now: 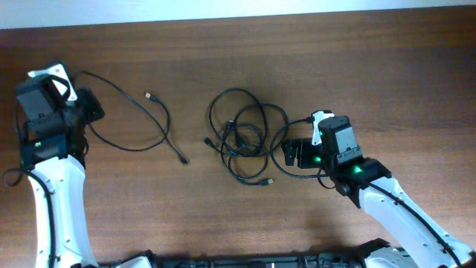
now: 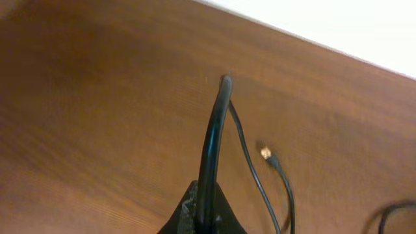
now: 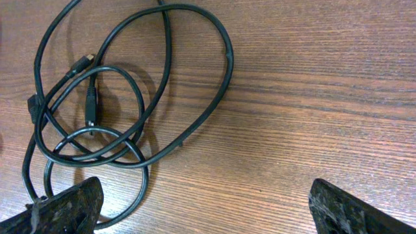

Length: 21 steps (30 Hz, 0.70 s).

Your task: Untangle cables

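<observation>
smooth glossy black cables (image 3: 229,55) lie on a matt, grained wooden table (image 3: 325,97).

- I find bare table (image 1: 195,89) between the loose cable (image 1: 165,126) and the tangled cables (image 1: 245,141): room to pass.
- They lie just before my right gripper (image 1: 291,154).

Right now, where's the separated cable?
In the overhead view the separated cable lies at the left, pinched in the left claw, left of the tangled pile.
</observation>
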Tool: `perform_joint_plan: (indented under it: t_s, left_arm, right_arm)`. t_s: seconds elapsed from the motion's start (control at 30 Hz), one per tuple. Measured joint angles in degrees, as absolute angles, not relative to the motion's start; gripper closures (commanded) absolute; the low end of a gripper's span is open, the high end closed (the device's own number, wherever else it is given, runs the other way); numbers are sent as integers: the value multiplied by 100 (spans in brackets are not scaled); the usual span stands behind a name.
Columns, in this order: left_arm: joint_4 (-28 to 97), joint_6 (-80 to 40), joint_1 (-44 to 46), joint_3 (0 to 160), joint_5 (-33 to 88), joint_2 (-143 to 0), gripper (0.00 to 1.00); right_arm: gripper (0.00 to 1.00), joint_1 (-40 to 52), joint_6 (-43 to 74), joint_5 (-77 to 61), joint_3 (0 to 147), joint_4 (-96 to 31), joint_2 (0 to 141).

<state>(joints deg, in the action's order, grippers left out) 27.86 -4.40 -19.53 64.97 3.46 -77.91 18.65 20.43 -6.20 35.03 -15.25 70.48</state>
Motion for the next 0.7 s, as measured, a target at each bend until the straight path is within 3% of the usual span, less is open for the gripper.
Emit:
perform_joint_plan:
  t_s: [0.4,0.7]
  left_arm:
    - [3114,-506,-1953,6495,432,-7791,100]
    - [1649,-523,-1953,6495,436,-7791,100]
  right_arm:
    - [1,1865,2058,-620,3503,-1522,7048]
    - [1,1865,2058,-617,3503,-1525,7046]
